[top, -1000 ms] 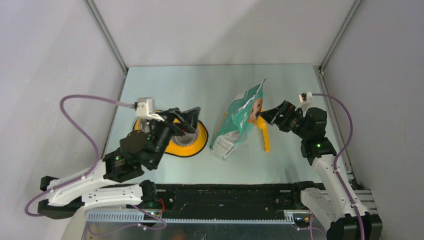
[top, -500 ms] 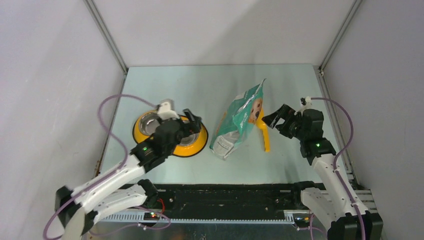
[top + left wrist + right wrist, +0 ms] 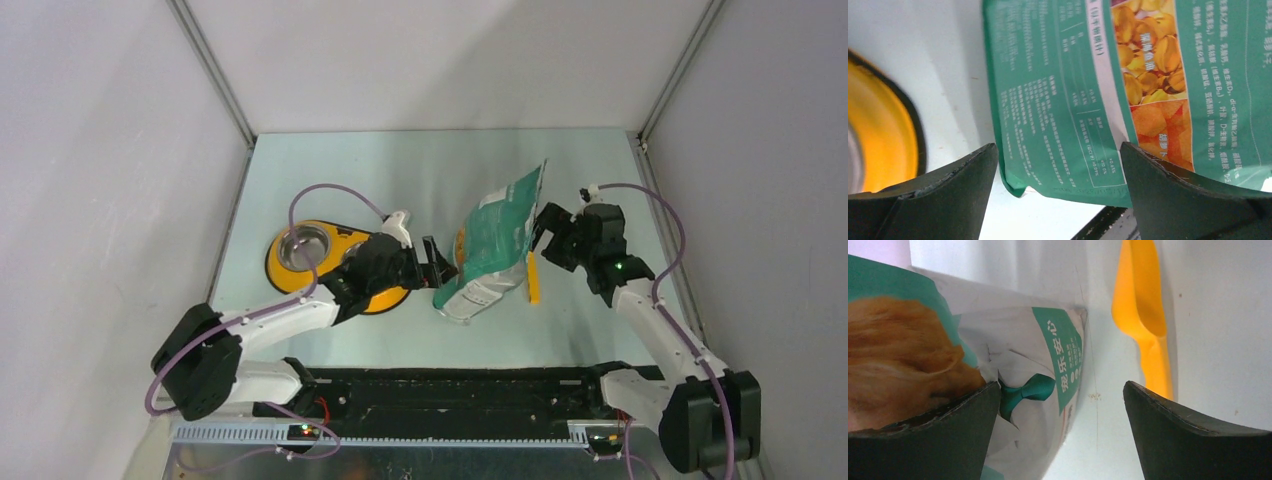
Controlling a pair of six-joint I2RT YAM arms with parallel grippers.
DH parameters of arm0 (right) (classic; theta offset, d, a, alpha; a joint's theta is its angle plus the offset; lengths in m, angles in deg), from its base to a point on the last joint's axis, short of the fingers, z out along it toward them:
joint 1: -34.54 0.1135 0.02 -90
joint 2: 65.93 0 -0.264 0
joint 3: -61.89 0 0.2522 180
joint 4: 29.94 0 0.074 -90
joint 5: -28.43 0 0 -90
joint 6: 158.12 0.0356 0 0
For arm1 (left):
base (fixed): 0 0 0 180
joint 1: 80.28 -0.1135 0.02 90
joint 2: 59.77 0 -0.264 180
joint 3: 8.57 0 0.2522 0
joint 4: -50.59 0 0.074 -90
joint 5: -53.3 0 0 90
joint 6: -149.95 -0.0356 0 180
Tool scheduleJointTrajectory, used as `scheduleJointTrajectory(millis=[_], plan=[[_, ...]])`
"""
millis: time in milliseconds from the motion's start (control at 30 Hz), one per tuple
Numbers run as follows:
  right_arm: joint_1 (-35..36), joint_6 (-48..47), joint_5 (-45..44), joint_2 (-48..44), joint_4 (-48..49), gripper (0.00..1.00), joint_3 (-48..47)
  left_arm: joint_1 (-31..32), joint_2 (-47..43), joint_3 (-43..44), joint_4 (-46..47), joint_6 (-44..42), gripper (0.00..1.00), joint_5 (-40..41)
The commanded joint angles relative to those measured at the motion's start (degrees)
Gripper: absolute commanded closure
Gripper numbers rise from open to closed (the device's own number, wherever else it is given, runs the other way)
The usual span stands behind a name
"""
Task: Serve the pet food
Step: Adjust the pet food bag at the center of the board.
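The pet food bag (image 3: 500, 235), green and white, stood leaning near the middle of the table (image 3: 380, 170), top edge toward the far side. The pet food itself was not visible in any view; its whereabouts could not be confirmed.

The left gripper (image 3: 437, 265) was at the bag's lower left edge. In the left wrist view, the left gripper (image 3: 1058, 150) had its fingers spread wide, and the bag's (image 3: 1058, 90) printed bottom corner lay in the gap between them. One finger was pressing against the bag.

The right gripper (image 3: 545, 230) was at the bag's right side. In the right wrist view, the right gripper (image 3: 1060, 387) was likewise released, fingers well apart. The bag's (image 3: 1023, 340) crumpled white panel filled the left part of the gap, and one finger appeared to touch it.

An orange scoop (image 3: 533, 280) lay flat on the table just right of the bag, apart from both grippers; the right wrist view showed the scoop (image 3: 1140, 305) empty.

A yellow double-bowl feeder (image 3: 285, 268) sat left of the bag, partly under the left arm, with one steel bowl (image 3: 305, 243) exposed. Its yellow rim (image 3: 878, 140) showed at the left wrist view's edge.
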Motion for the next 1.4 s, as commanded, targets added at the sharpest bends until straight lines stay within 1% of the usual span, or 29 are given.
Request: scheduleJointTrajectory(millis=[0,100,233,367,467,567,667,833,900,1067,1267,1367], plan=[[3.68,-0.84,2.58,3.88,6.61,0.01,-6.42,5.16,3.0,0.72,9.23,1.8,0.01,-10.64],[4.72,-1.02,3.16,5.6,7.88,0.01,-8.6,6.5,4.91,1.81,10.0,2.35,0.0,-11.27],[5.34,-1.69,0.84,4.98,4.88,0.01,-9.44,6.64,4.81,2.09,8.19,2.61,0.01,-8.85],[5.33,-2.9,-6.7,1.88,-1.01,0.01,-9.58,6.69,1.31,3.15,-0.36,0.02,0.01,-1.68],[4.68,-3.95,-13.22,-1.98,-5.9,0.01,-10.73,6.67,-3.63,3.16,-4.75,-1.54,0.01,3.2],[2.84,-4.96,-15.18,-4.69,-8.61,0.01,-12.48,6.72,-8.2,2.03,-7.2,-2.48,0.01,7.6],[1.69,-5.74,-12.77,-6.95,-8.84,0.01,-14.36,6.69,-12.82,1.57,-8.77,-2.84,0.01,9.53],[1.8,-7.21,2.21,-7.91,-7.58,0.0,-15.44,6.52,-16.8,5.91,-14.24,-4.6,0.01,14.47],[2.68,-7.17,4.99,-9.14,-7.11,0.01,-15.44,6.4,-17.3,8.78,-15.42,-5.4,0.01,15.2],[6.64,-8.14,5.75,-11.22,-6.8,0.01,-15.42,5.02,-15.5,18.04,-18.68,-6.31,0.01,15.83],[9.43,-10.94,7.06,-12.2,-6.87,0.01,-15.45,1.21,-9.47,28.78,-19.63,-6.48,0.01,9.43],[10.12,-12.96,7.98,-12.08,-6.94,0.01,-15.42,0.5,-6.1,35.17,-21.26,-7.09,0.01,6.77]])
